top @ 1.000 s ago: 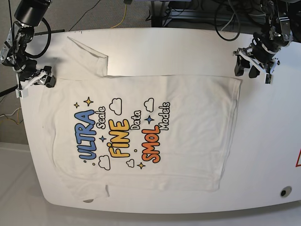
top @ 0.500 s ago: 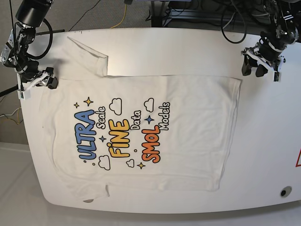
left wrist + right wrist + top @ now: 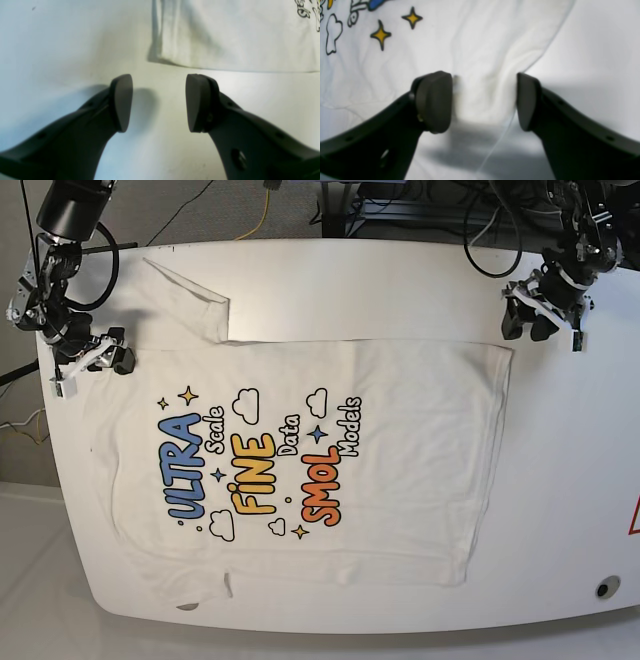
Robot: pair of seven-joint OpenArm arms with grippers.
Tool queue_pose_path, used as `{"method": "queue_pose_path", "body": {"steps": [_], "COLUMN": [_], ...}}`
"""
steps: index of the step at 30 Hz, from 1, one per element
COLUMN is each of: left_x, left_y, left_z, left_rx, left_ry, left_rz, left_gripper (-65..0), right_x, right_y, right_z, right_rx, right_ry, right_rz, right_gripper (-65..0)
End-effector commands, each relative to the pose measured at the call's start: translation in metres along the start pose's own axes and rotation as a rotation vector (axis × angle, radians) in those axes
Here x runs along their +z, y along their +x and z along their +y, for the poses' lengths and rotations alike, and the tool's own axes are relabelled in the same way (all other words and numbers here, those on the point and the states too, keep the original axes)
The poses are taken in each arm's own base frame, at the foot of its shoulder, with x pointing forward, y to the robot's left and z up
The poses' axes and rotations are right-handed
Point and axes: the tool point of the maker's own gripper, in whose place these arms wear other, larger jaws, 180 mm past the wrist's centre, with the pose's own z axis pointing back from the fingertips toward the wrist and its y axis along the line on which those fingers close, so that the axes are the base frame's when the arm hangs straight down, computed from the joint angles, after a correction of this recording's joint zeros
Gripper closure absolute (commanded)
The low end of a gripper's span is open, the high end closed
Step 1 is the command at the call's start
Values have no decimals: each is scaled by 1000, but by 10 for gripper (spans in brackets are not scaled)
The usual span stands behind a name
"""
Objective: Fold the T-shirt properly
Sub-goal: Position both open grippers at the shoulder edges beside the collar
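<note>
The white T-shirt (image 3: pixel 300 460) lies flat on the table with its colourful print facing up; one sleeve (image 3: pixel 185 300) sticks out at the back left. My left gripper (image 3: pixel 530 328) hovers open just off the shirt's back right corner. In the left wrist view the left gripper (image 3: pixel 158 102) is over bare table, with the shirt's corner (image 3: pixel 225 37) ahead of its fingertips. At the shirt's left edge my right gripper (image 3: pixel 118 352) is open. From the right wrist camera the right gripper (image 3: pixel 482 100) straddles the shirt's edge (image 3: pixel 485 57) near two yellow stars, with nothing pinched.
The white table (image 3: pixel 580 480) has a rounded front edge close to the shirt's lower hem. A dark round hole (image 3: pixel 605 587) sits at its front right corner and a red mark (image 3: pixel 633 520) at the right edge. Cables (image 3: pixel 490 230) hang behind the back edge.
The right gripper has edged toward the shirt's left edge. The left gripper drifted away to the right, then came back near the shirt's corner. The shirt has not moved.
</note>
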Motion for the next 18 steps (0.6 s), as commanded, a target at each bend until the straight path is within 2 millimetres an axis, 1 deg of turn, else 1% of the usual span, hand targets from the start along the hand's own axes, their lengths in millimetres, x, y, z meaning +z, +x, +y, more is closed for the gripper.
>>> {"method": "queue_pose_path", "body": {"steps": [1,8,10,18], "left_x": [1,-6,-13,-22], "left_y": [8,2,-6,-6], "left_z": [5,11,15,17], "left_rx": [8,58,106,136], "left_ry": [9,14,1,-12], "left_rz": [-19,12,44,47], "left_gripper": [-321,-321,-319,-317], "right_x": [2,1,1,0], "right_y": [-10,-12,-16,-18], "right_z": [-4,-2,-3,-3], "right_rx": [13,18,12,11], "right_ry": [-12,-9,-11,-11], "right_rz": [59,70,84,92], "right_gripper": [-401,-403,-399,-396]}}
